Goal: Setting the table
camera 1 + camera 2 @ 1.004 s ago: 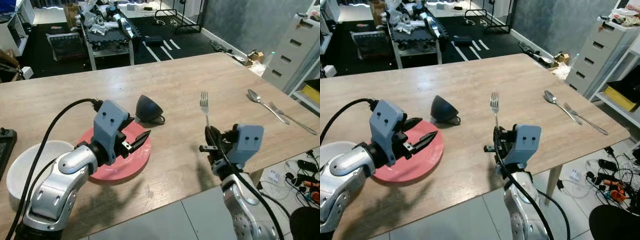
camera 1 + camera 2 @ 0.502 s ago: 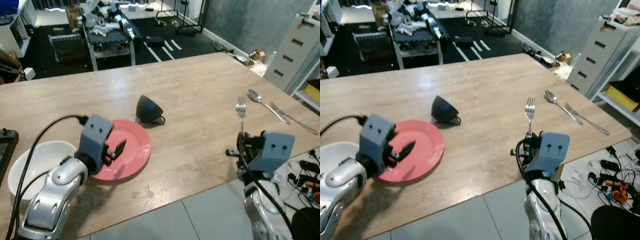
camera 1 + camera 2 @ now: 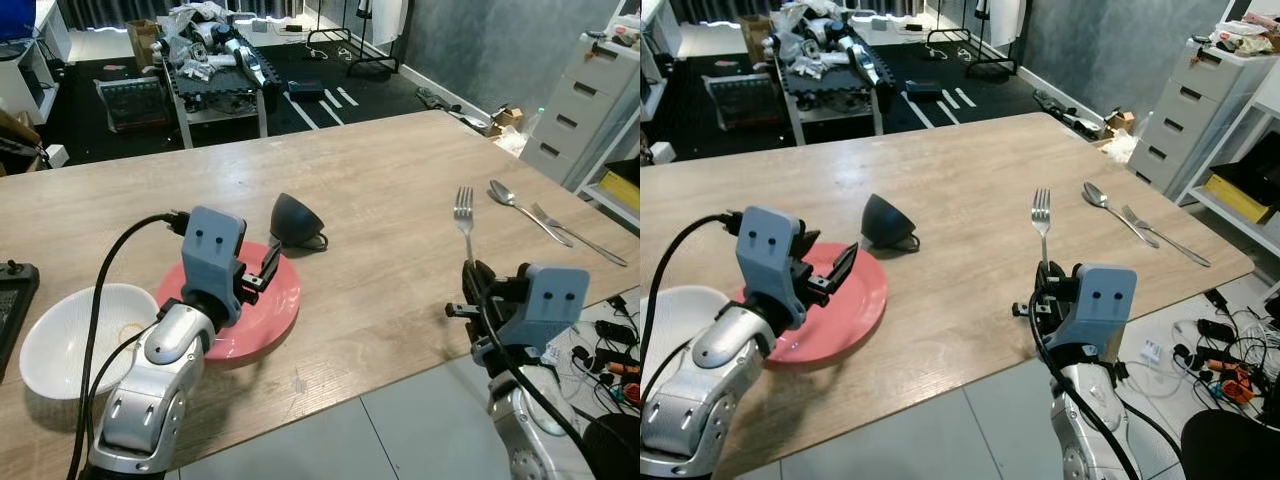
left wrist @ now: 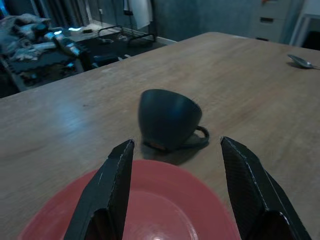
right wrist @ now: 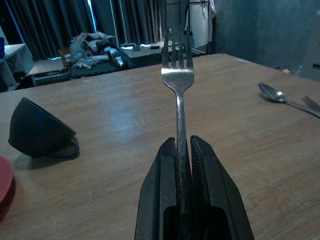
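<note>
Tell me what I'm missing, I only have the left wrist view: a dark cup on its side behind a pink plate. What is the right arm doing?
Observer: The right end effector is shut on a fork, tines up, near the table's front edge.
Operator: Any other cutlery out?
Observer: Yes, a spoon and a second fork lie side by side near the table's right edge.
Operator: Anything left of the plate?
Observer: A white bowl sits on the table just left of the pink plate.
Operator: Where is my left end effector?
Observer: The left end effector hovers open above the plate, pointing at the dark cup.
</note>
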{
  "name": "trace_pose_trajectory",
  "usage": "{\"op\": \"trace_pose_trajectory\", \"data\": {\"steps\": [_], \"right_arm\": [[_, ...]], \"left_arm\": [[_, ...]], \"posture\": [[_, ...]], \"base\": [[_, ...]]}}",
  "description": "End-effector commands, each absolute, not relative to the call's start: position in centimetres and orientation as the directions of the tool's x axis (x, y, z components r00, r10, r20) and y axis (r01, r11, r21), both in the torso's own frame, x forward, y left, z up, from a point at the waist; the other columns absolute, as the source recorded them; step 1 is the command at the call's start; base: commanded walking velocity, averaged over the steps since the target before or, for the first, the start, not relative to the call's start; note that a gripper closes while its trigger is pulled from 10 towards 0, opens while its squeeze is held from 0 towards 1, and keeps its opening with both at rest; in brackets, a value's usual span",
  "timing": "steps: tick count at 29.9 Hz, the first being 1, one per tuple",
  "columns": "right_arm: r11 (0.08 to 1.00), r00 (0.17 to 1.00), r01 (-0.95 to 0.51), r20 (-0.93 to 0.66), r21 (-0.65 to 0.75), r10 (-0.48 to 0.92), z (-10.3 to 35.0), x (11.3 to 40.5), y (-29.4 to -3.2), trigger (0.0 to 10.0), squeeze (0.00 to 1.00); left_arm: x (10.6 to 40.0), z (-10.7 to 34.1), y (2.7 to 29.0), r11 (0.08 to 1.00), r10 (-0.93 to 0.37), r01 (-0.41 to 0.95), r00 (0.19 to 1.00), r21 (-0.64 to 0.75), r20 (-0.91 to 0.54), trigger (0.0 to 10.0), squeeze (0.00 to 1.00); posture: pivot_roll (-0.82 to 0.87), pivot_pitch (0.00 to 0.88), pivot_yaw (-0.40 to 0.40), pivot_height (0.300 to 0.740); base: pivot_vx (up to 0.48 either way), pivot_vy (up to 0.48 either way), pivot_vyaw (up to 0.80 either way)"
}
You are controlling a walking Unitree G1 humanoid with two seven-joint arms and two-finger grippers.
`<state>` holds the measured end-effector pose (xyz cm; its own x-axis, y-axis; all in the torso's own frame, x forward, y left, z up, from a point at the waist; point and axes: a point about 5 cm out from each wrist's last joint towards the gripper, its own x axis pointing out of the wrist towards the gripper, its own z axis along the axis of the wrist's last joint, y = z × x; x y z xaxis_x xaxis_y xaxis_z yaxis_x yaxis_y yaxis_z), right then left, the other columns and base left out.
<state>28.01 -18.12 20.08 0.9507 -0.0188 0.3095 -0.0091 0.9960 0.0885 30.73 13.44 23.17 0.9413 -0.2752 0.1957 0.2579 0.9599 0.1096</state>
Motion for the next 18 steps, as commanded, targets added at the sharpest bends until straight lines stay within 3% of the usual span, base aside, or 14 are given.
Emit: {"op": "trace_pose_trajectory", "data": {"steps": [1,6,18], "right_arm": [[0.994,0.955,-0.011,0.296,0.108,-0.021,19.69,28.14,-18.06,10.0,0.00],[0.992,0.959,-0.025,0.282,0.126,-0.012,19.43,28.39,-17.77,10.0,0.00],[0.988,0.964,-0.024,0.266,0.151,-0.017,19.09,28.72,-17.90,10.0,0.00]], "left_arm": [[30.79,22.52,13.60,0.964,-0.261,0.247,0.948,0.093,0.182,10.0,0.00],[30.99,22.48,13.75,0.969,-0.244,0.231,0.952,0.089,0.184,10.0,0.00],[31.17,22.50,13.27,0.955,-0.291,0.275,0.940,0.107,0.178,10.0,0.00]], "posture": [[0.02,0.070,0.068,0.740],[0.02,0.072,0.058,0.740],[0.03,0.068,0.056,0.740]], "base": [[0.000,0.000,0.00],[0.000,0.000,0.00],[0.000,0.000,-0.80]]}}
